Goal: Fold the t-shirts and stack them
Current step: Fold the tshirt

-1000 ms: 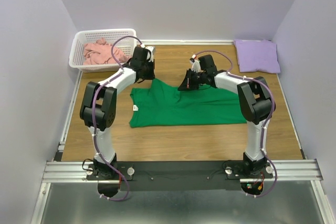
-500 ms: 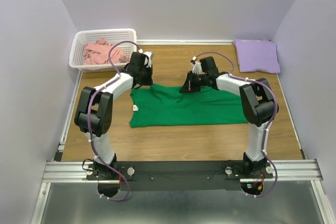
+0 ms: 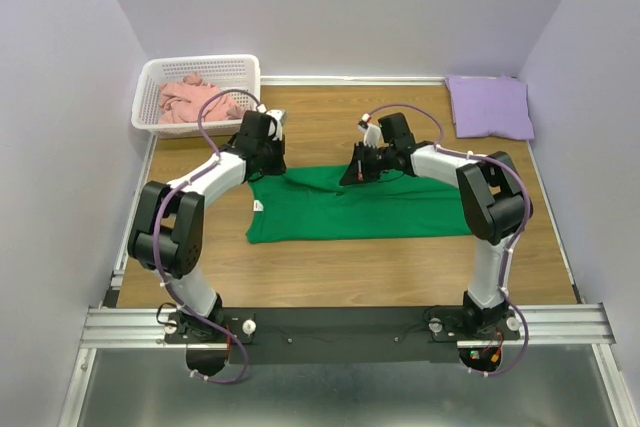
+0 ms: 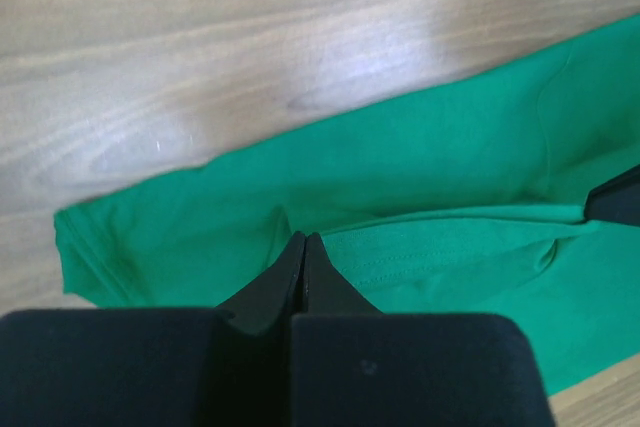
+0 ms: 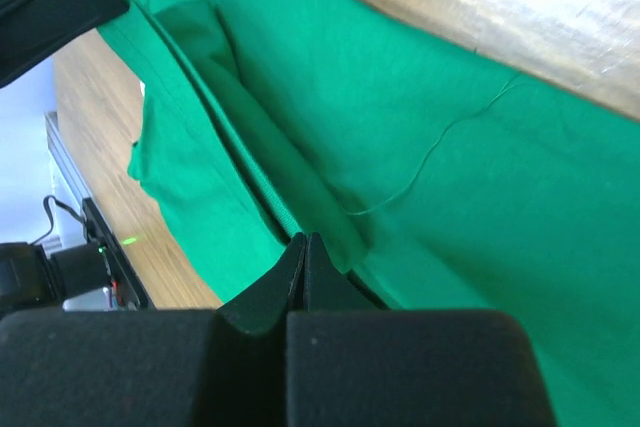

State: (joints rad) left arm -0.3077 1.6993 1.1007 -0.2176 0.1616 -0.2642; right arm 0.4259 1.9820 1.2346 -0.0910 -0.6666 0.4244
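Note:
The green t-shirt lies spread across the middle of the table, its white neck label at the left. My left gripper is shut on the shirt's far edge near the left end. About a third of the way along, my right gripper is shut on the same edge. The hem runs taut between them, lifted over the cloth below. A lavender t-shirt lies folded at the far right corner. The pink t-shirt is crumpled in the basket.
The white lattice basket stands at the far left corner. Purple walls close in the table on three sides. Bare wood shows in front of the green shirt, and a metal rail with both arm bases runs along the near edge.
Both grippers have drawn the green shirt's far edge toward the near side, and the raised peak of cloth between them has come down lower. The left arm's elbow has swung outward.

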